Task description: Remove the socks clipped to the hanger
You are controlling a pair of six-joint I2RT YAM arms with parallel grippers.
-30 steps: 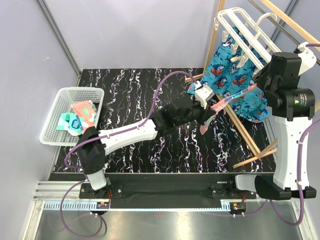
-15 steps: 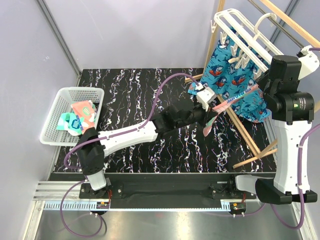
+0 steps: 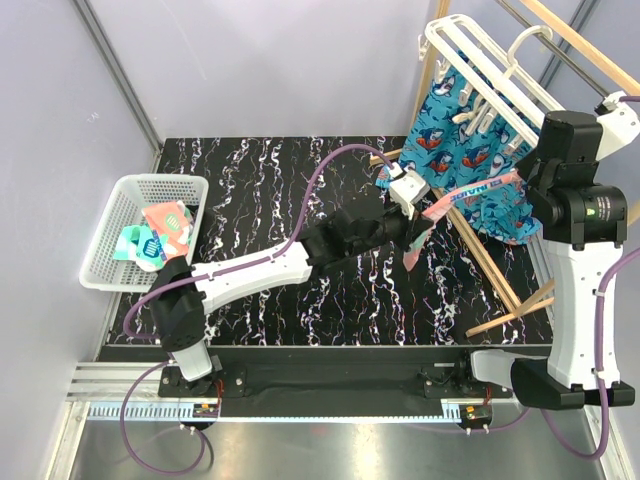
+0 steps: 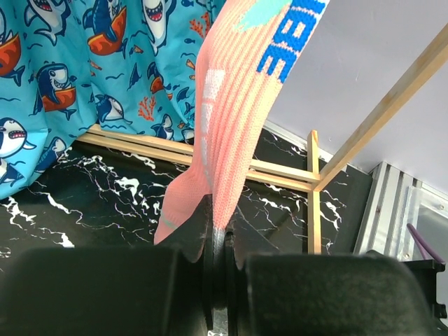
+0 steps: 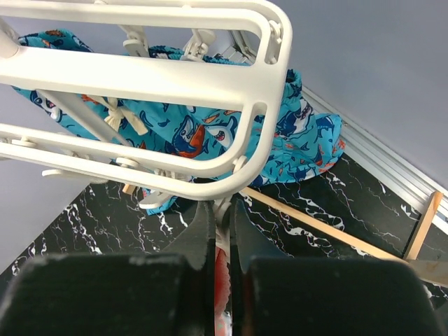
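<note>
Top external: 1 hanger (image 3: 490, 70), white, up over the back-right corner of the table (image 3: 250, 190). 1 salmon-pink sock (image 3: 470, 195) runs taut from it down to the left gripper (image 3: 420, 228). A large blue shark cloth hangs bunched. 1 basket (image 3: 115, 265) at the left edge, with at least 2 socks in it: one salmon (image 3: 168, 222), one mint (image 3: 140, 245). The right arm (image 3: 575, 200) blocks the hanger's near end and its own fingers.

Left wrist: left gripper (image 4: 219, 241) jaws pressed together on the lower end of the salmon-pink sock (image 4: 231, 119). The sock's top is cut off by the frame edge. Shark fabric (image 4: 105, 63) behind it, wooden frame (image 4: 378, 119) on the table.

Right wrist: right gripper (image 5: 222, 210) just under the hanger (image 5: 175, 77) rim, fingers (image 5: 203, 238) only a thin slit apart. A white bit and salmon fabric sit in the slit. It's clamping, but can't tell on what. Several white clips in view, some cut off.
</note>
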